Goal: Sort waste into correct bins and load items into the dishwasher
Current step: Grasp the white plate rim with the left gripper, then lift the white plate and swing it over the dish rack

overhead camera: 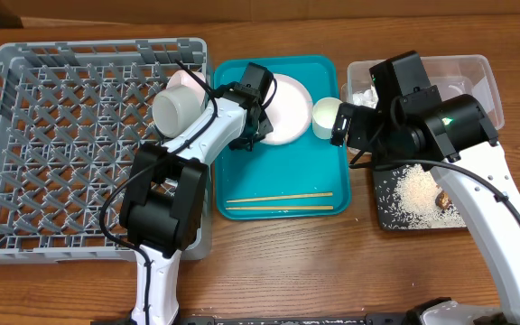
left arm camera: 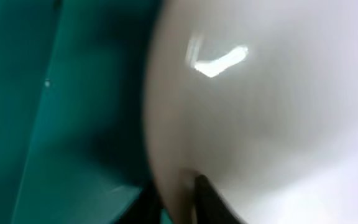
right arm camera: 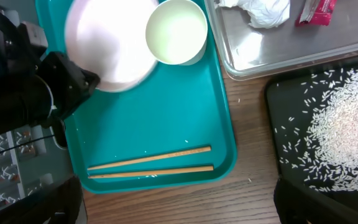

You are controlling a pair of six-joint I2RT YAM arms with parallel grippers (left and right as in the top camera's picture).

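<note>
Left end effector (overhead camera: 253,128) pinches the plate (overhead camera: 289,108) rim (on the tray (overhead camera: 278,171)); right end effector (overhead camera: 338,126) hangs released beside the cup (overhead camera: 325,115).

Rack (overhead camera: 52,153) sitting left; serving tray (overhead camera: 278,171) centre, carrying plate (overhead camera: 289,104), cup (overhead camera: 325,117), chopsticks (overhead camera: 278,197) lying in front; tub (overhead camera: 477,77) sitting behind rice tray (overhead camera: 382,203), right.

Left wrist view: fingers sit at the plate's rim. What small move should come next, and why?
Probably a short lift, raising the plate clear of the teal tray. The left gripper appears closed on the plate's left rim, the plate lies on the tray floor, and the tray's raised lip stands between it and the dish rack on the left.
</note>
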